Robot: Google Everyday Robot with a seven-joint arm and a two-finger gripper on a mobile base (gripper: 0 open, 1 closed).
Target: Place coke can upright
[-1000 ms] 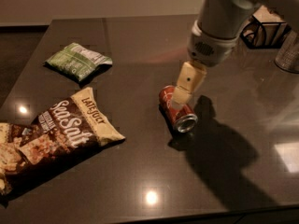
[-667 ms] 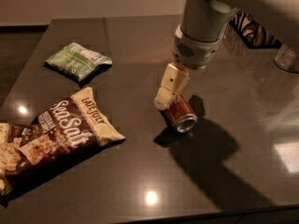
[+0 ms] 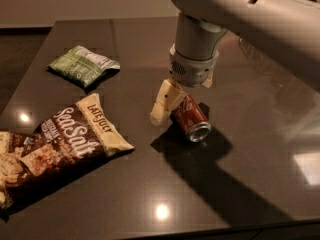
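The coke can (image 3: 194, 121) is red with a silver end. It lies on its side on the dark table (image 3: 240, 184), its open end facing the front right. My gripper (image 3: 181, 103) hangs from the grey arm right over the can's rear end. It is open. One cream finger (image 3: 164, 103) reaches down beside the can's left side, touching or nearly touching it. The other finger (image 3: 207, 82) shows only as a small bit behind the wrist. The can is not lifted.
A brown "Sea Salt" snack bag (image 3: 65, 141) lies at the front left. A green snack bag (image 3: 82, 65) lies at the back left. The table's front edge runs along the bottom, and the arm's shadow falls in front of the can.
The arm has moved left and lower, so the visible finger now sits at the can's left side instead of over it. The can has stayed on its side.
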